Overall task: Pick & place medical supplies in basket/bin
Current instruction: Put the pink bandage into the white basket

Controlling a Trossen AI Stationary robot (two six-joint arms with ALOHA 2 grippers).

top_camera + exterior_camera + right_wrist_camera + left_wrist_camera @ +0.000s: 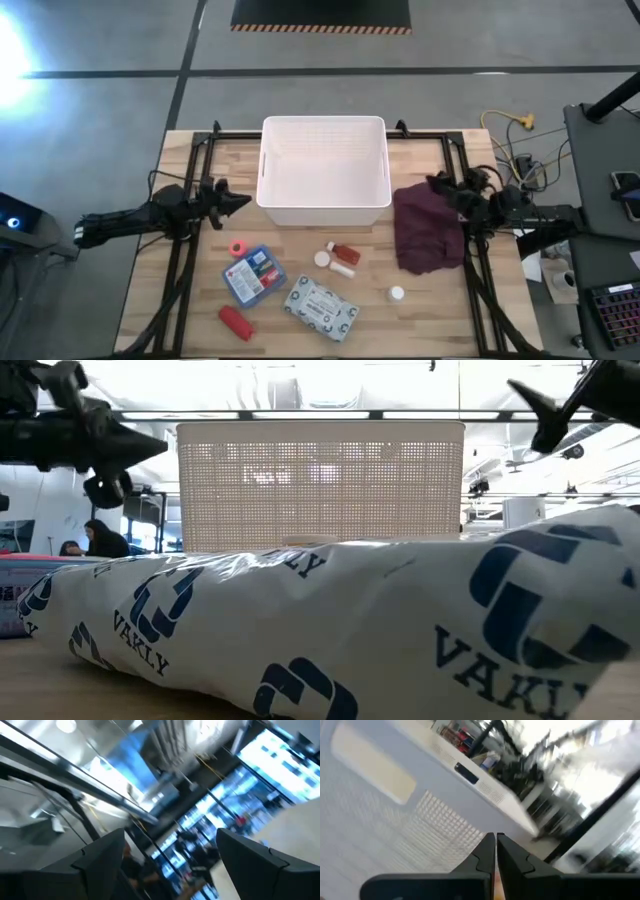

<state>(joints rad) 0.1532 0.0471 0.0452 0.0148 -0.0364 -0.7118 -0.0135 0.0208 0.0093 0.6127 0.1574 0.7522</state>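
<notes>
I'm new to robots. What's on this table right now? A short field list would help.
bin: white bin, nothing in it
supplies: blue first-aid box, patterned packet, pink tape roll, all on the table
cloth: maroon cloth, right of bin
left hand: fingers shut, beside bin
right hand: fingers open, above cloth

Left hand [495, 851] closed; right hand [170, 855] agape

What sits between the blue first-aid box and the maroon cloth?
In the high view, a red bottle and small white pieces lie between the blue first-aid box and maroon cloth.
</notes>
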